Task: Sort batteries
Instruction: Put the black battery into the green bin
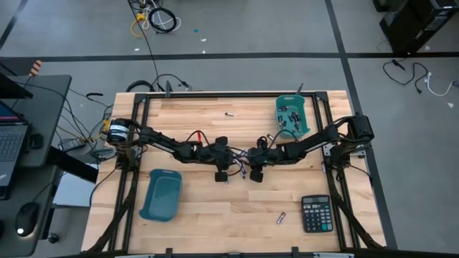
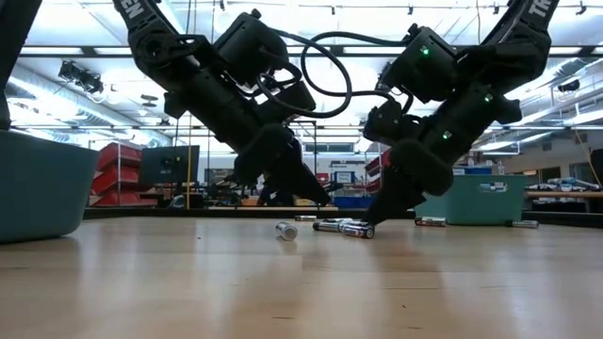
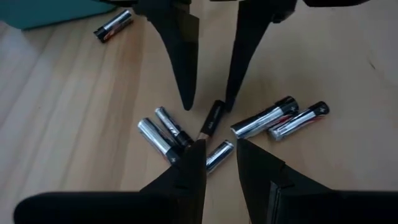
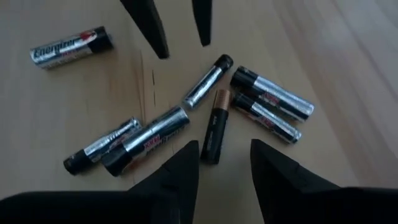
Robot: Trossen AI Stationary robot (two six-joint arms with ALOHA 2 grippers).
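Several batteries lie loose in a small heap on the wooden table's middle, silver-and-black cells and one black-and-copper cell. My left gripper and my right gripper meet over this heap from opposite sides, both slanting down, both open. The right fingers stand on either side of the black-and-copper cell's near end, and a silver cell lies by the left fingertips. In the low view the left gripper hangs a little above the table, and the right gripper is almost on it.
One teal bin sits near the left front, and another at the far right holds some cells. A black calculator and a single battery lie at the right front. One more cell lies toward the far edge.
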